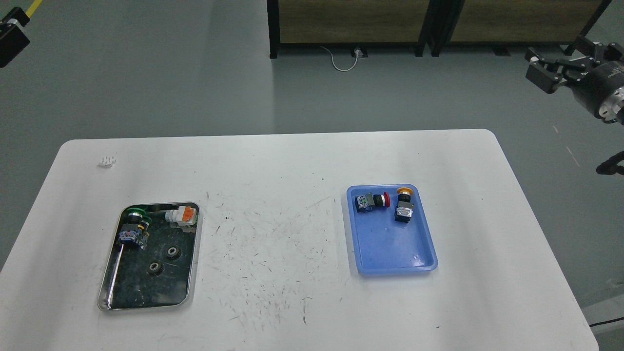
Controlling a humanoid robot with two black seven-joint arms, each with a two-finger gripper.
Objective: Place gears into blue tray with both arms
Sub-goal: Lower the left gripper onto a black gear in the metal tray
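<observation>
head view: gears (164,260) in steel tray (111,292); switches (385,204) in blue tray (393,265).

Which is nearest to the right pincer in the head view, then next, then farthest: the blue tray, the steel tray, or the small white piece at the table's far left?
From the right pincer, top right:
1. Blue tray, right half of the table.
2. Steel tray, near left, holding both gears.
3. Small white piece, far left corner.

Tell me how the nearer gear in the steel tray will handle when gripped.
The nearer gear looks like rigid metal, so probably dense for its size. It lies flat, so it is unlikely to roll. Its low profile on the steel tray may make pinching awkward.
</observation>
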